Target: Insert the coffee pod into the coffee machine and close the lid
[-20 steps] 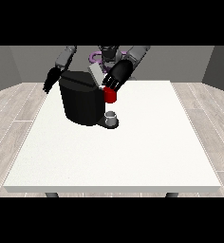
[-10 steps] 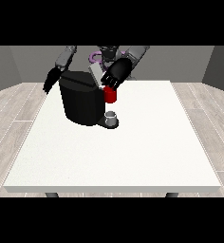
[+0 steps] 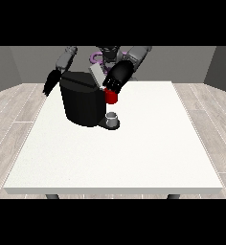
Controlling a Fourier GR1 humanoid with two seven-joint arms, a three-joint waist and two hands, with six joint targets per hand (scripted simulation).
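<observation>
Nearest: white counter [image 3: 134,158], bare in front. Below the robot hand at the view's right [image 3: 116,80]: grey thing [image 3: 113,117] at the coffee machine [image 3: 81,103] base, a small cup, judged light and stiff, best pinched at its sides. That robot hand's fingers: cannot tell. Robot hand at the view's left [image 3: 50,84] hangs beside the machine. Behind: grey walls, wood floor.
</observation>
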